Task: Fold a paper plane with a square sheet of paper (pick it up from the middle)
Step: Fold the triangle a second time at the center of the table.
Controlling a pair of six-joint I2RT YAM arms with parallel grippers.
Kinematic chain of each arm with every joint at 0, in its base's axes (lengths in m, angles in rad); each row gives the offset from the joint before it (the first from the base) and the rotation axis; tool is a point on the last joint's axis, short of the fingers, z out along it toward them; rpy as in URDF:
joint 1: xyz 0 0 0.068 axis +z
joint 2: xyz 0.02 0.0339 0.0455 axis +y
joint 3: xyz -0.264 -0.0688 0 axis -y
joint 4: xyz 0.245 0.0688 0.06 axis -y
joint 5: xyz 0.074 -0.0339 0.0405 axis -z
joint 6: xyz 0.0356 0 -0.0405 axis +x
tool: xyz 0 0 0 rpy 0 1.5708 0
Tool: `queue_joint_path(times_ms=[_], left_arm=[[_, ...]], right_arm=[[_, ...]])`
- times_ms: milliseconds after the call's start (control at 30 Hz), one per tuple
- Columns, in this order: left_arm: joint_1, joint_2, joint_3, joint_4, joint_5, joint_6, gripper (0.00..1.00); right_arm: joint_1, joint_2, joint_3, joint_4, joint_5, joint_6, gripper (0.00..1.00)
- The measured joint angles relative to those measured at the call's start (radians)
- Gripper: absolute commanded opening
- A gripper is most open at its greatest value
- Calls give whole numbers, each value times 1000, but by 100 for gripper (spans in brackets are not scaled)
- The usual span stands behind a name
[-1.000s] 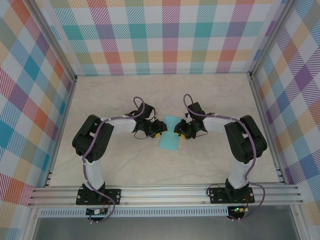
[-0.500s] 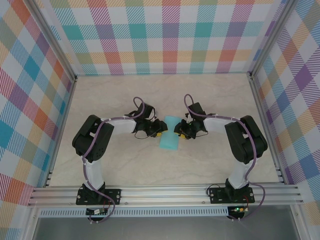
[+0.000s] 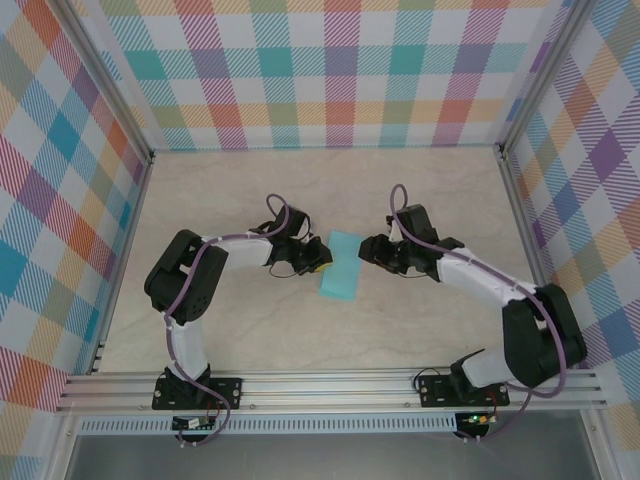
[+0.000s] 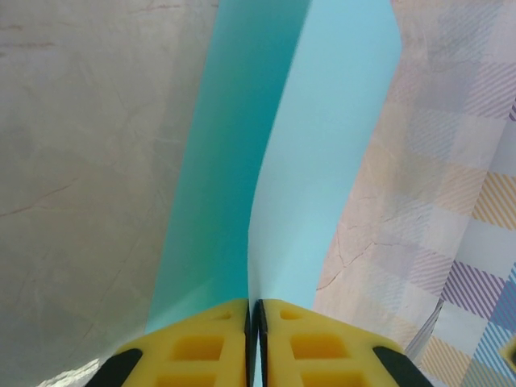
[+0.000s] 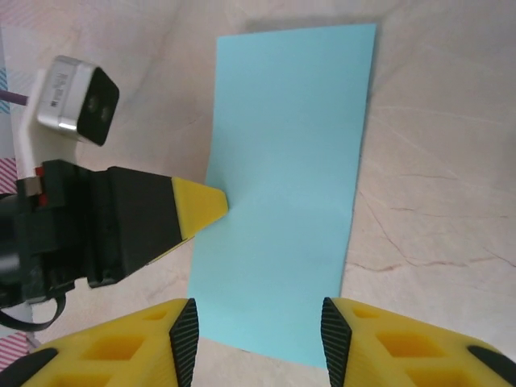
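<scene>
Looking down from the top camera, I see the square sheet of paper (image 3: 340, 266) as a narrow turquoise rectangle on the worktop (image 3: 420, 190), between the two arms. My left gripper (image 3: 318, 262) is clenched on the sheet's left edge. Its wrist view shows the yellow fingers (image 4: 201, 347) pressed together with the paper pinched between them. My right gripper (image 3: 368, 248) hangs just beside the sheet's right edge, jaws apart and grasping nothing.

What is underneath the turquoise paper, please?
The paper lies on the marbled table, which is bare all round it. The left gripper has its jaws shut on one edge. The tabletop directly beneath the sheet is covered and cannot be seen.
</scene>
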Motion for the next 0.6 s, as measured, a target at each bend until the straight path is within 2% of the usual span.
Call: queue_joint_path(times_ms=[167, 300, 433, 467, 567, 600], left_arm=[[0, 0, 0, 0, 0, 0, 8], [0, 0, 0, -1, 0, 1, 7], [0, 0, 0, -1, 0, 0, 7], [0, 0, 0, -1, 0, 0, 7], [0, 0, 0, -1, 0, 0, 6], [0, 0, 0, -2, 0, 1, 6]], right_arm=[[0, -134, -6, -67, 123, -56, 46], [0, -161, -6, -111, 200, -107, 50], [0, -164, -5, -139, 250, -134, 46], [0, -164, -5, -145, 255, -139, 49], [0, -191, -19, -125, 244, -169, 67], [0, -219, -38, -107, 237, -176, 69]])
